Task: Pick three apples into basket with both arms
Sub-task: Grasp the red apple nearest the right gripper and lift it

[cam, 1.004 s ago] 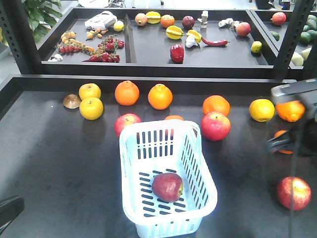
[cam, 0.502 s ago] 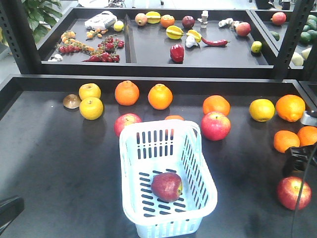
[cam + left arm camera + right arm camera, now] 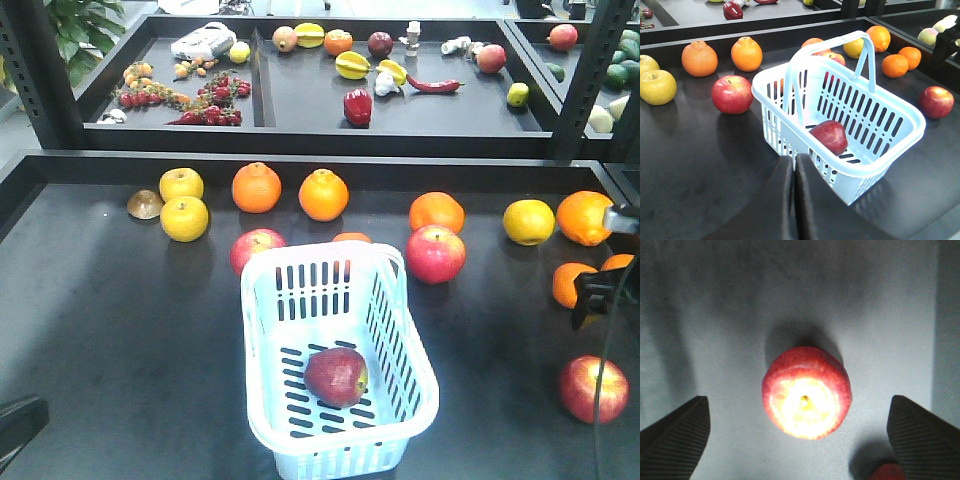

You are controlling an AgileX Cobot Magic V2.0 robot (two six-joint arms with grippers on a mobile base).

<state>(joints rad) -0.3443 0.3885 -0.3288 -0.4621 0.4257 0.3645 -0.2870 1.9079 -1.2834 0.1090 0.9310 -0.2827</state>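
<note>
- Hovering over an apple [image 3: 806, 392] on the tabletop [image 3: 110, 330], my right gripper [image 3: 799, 432] has come down since half a second ago, jaws wide apart either side.
- My left gripper [image 3: 794, 197] shows jaws pressed together, empty, near the basket [image 3: 400, 400].
- One apple [image 3: 337, 376] lies inside it.

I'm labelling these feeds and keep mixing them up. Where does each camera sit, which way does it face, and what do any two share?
Exterior front view: high, facing forward and down over the table and basket; the right arm shows at the right edge.
Left wrist view: low behind the shut left end effector, facing the basket.
Right wrist view: straight down between the open right end effector's fingers onto a red apple.
Shared: front and left wrist views both show the apple in the basket.
</note>
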